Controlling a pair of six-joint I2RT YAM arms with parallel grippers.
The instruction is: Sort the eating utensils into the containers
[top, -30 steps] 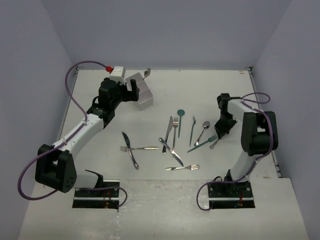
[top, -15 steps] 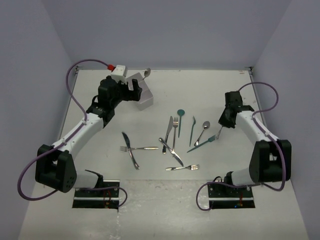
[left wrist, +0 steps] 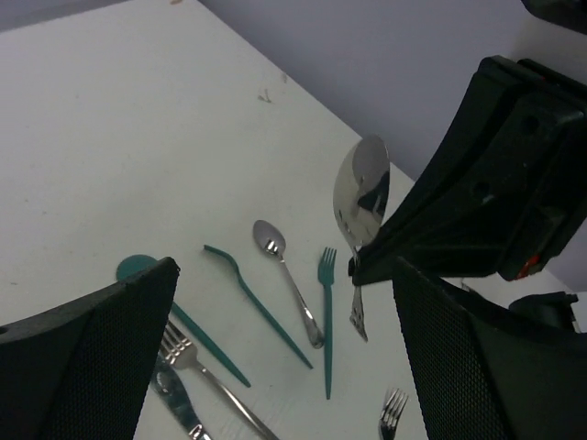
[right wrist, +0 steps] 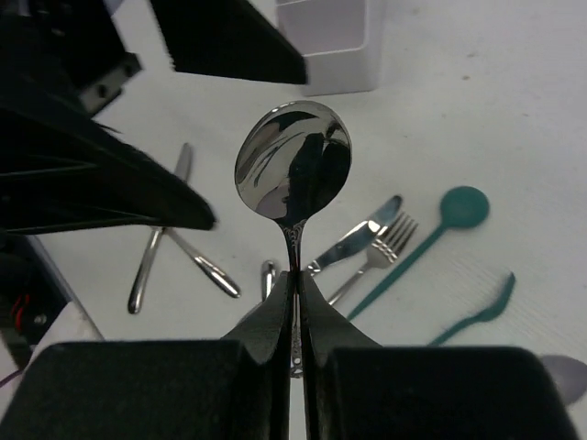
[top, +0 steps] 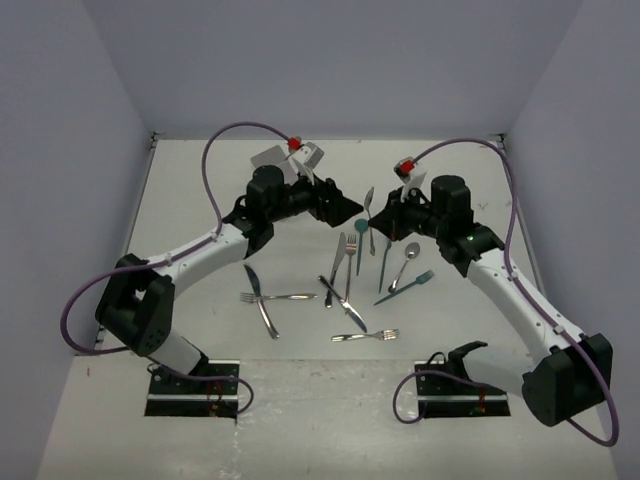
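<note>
Now spoon [right wrist: 293, 174] clamped upright in R pincer [right wrist: 295, 275], near spread L pincer [top: 326, 204].

The right gripper [right wrist: 295, 286] is clamped on the handle of a shiny silver metal spoon [right wrist: 293, 172], bowl uppermost, above a white table [right wrist: 523, 101] bearing a teal plastic spoon [right wrist: 459, 206], a silver fork [right wrist: 391, 234] and a silver knife [right wrist: 367, 225], with a white plastic organiser [right wrist: 330, 46] beyond.

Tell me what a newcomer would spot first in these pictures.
The right gripper pinches a shiny silver spoon by its handle, bowl up, above mid-table. The open left gripper faces it closely, and loose utensils lie scattered on the table below.
</note>
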